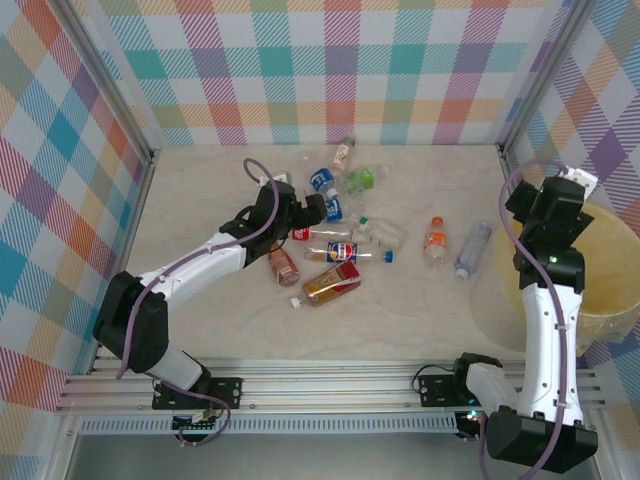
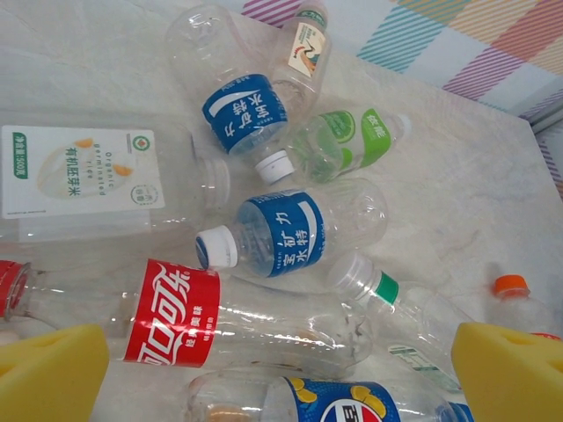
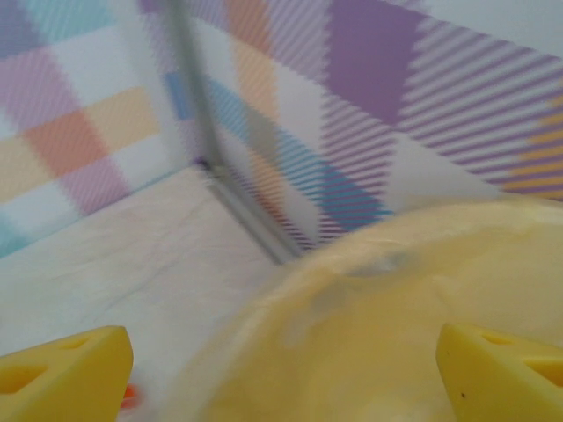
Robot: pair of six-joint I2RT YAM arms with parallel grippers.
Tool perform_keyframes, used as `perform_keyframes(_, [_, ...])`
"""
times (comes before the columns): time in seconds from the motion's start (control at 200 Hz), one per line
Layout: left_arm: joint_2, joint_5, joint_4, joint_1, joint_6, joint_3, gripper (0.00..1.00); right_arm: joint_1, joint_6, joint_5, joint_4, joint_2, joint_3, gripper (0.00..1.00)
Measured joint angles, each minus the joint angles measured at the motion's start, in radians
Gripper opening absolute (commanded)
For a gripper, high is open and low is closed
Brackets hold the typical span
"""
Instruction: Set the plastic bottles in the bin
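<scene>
On the table (image 1: 200, 200), top view: bottles (image 1: 340, 235) lay in a loose heap at the middle. An orange-label bottle (image 1: 435, 241) and a clear bottle (image 1: 472, 250) lay apart to its right, near the bin (image 1: 612, 300) at the right edge. The left gripper (image 1: 315, 208) hung over the heap's left side; the right arm reached over the bin's rim.

Left wrist view, labels legible that the top view blurred:
- red-label bottle (image 2: 176, 316), lying on the table well below the left gripper (image 2: 280, 369), jaws wide, yellow pads (image 2: 53, 374) clear of it
- two blue-label bottles (image 2: 281, 233), beyond the jaws
- green-label bottle (image 2: 347, 141), farther off
- white-label bottle (image 2: 84, 176), left

Right wrist view: right gripper (image 3: 281, 374) spread wide, nothing between its pads, the bin's blurred yellow wall (image 3: 396, 334) directly under them, the plaid wall (image 3: 378, 105) behind.
</scene>
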State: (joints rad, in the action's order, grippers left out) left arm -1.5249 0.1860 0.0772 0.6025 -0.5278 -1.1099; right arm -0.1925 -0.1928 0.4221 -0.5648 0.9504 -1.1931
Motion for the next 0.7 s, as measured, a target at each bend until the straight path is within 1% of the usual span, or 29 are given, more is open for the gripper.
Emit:
perform_keyframes(0.085, [0.008, -0.001, -0.001, 0.0, -0.005, 0.006, 1.0, 0.027, -0.029, -0.121, -0.023, 0.022, -0.079, 0.91])
perform_keyframes(0.175, [0.013, -0.001, -0.001, 0.0, -0.012, 0.011, 1.0, 0.09, -0.047, -0.226, -0.032, 0.039, -0.12, 0.92])
perform_keyframes(0.285, [0.027, 0.0, -0.003, 0.0, -0.027, 0.029, 1.0, 0.179, -0.058, -0.326, -0.044, 0.09, -0.157, 0.93])
perform_keyframes(0.405, [0.041, 0.003, -0.002, 0.0, -0.035, 0.048, 1.0, 0.283, -0.058, -0.416, -0.043, 0.188, -0.194, 0.94])
perform_keyframes(0.54, [0.056, 0.018, 0.0, 0.0, -0.045, 0.07, 1.0, 0.367, -0.074, -0.419, -0.042, 0.301, -0.197, 0.96])
perform_keyframes(0.7, [0.071, 0.039, 0.001, 0.0, -0.062, 0.092, 1.0, 0.401, -0.133, -0.353, -0.036, 0.425, -0.189, 0.96])
